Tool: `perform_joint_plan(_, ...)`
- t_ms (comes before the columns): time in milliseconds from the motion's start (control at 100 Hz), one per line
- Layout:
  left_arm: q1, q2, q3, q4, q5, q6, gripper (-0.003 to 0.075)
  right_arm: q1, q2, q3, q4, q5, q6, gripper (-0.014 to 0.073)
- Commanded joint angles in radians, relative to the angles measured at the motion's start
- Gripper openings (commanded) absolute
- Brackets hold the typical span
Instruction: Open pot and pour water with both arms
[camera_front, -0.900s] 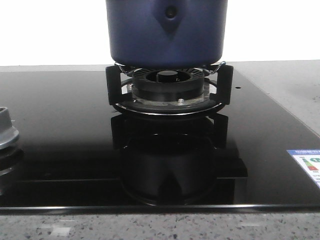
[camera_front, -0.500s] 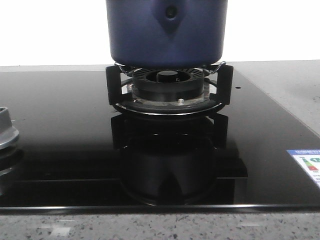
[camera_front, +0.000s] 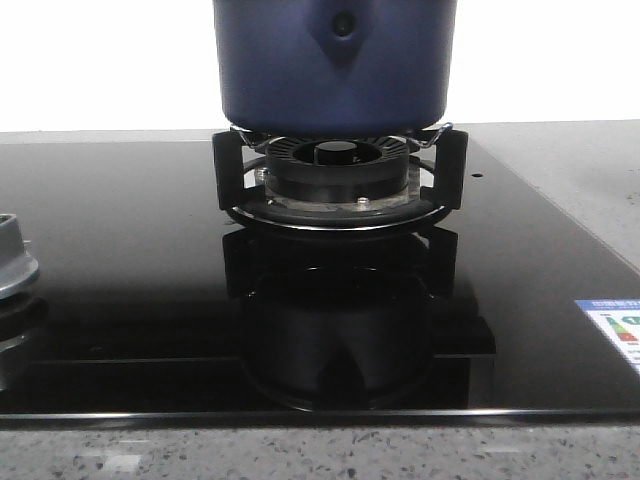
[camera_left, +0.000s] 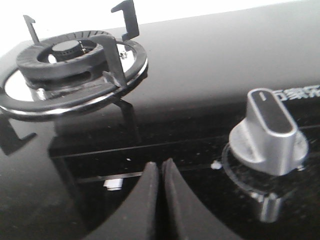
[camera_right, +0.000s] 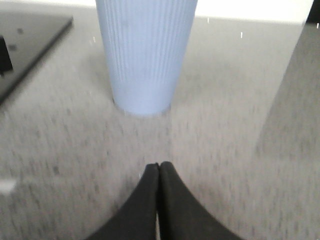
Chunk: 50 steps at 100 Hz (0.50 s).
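The large dark navy-blue cylindrical pot (camera_front: 335, 65) sits on the black pronged pan support (camera_front: 340, 172) over the black ribbed burner ring (camera_front: 340, 165), on a glossy black glass hob (camera_front: 120, 260). Its top and any lid lie above the frame, so I cannot tell whether it is covered.

In neither wrist view does the pot appear, so it lies well apart from both sets of fingers. The left gripper (camera_left: 160, 172) has its two black fingers pressed together on nothing; ahead of the fingertips stands a second, bare burner with its chrome ring (camera_left: 75, 70), and off to one side of them a silver control knob (camera_left: 267, 132). The right gripper (camera_right: 158, 172) is likewise closed on nothing, hovering over a speckled grey countertop (camera_right: 240, 125) with a pale blue ribbed paper-like cup (camera_right: 145, 52) straight ahead of the fingertips (presumably the place for the water).

The pot looks like enamelled metal: stiff, smooth-sided and probably slippery, and heavy if filled. Its round wall is too broad for a pinch, so the likely holds are the handles, of which only a pointed shield-shaped mount with a round rivet (camera_front: 343, 35) shows. With liquid inside, a tilt would shift the weight, and two arms seem sensible. The cup looks light and easy to knock over.
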Motion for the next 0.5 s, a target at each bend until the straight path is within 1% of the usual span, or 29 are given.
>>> perform_joint_plan(0, 0.002, -0.029, 0.042, 0.114, -0.044, -0.01, -0.002, -0.006, -0.021, 0.023, 0.03, -0.247, 0.003, -0.0064)
perform_joint_plan(50, 0.002, -0.029, 0.042, 0.193, -0.042, -0.01, -0.002, -0.006, -0.021, 0.023, 0.066, -0.353, 0.006, -0.0064)
perform_joint_plan(120, 0.002, -0.029, 0.042, 0.217, -0.042, -0.01, -0.002, -0.006, -0.021, 0.023, 0.125, -0.457, 0.007, -0.0064)
perform_joint_plan(160, 0.002, -0.029, 0.042, 0.217, -0.042, -0.01, -0.002, -0.006, -0.021, 0.023, 0.17, -0.48, 0.01, -0.0064)
perform_joint_plan(220, 0.002, -0.029, 0.042, 0.217, -0.053, -0.01, -0.002, -0.006, -0.021, 0.023, 0.231, -0.458, 0.01, -0.0064)
perform_joint_plan(280, 0.002, -0.029, 0.042, 0.217, -0.095, -0.01, -0.002, -0.006, -0.021, 0.023, 0.279, -0.423, 0.01, -0.0064)
perform_joint_plan(340, 0.002, -0.029, 0.042, 0.217, -0.146, -0.01, -0.002, -0.006, -0.021, 0.023, 0.357, -0.403, 0.01, -0.0064)
perform_joint_plan(430, 0.002, -0.029, 0.042, 0.193, -0.258, -0.01, -0.002, -0.006, -0.021, 0.019, 0.459, -0.402, 0.01, -0.0064)
perform_joint_plan(490, 0.002, -0.029, 0.042, 0.153, -0.371, -0.012, -0.002, -0.006, -0.021, 0.0, 0.504, -0.379, 0.01, -0.0064)
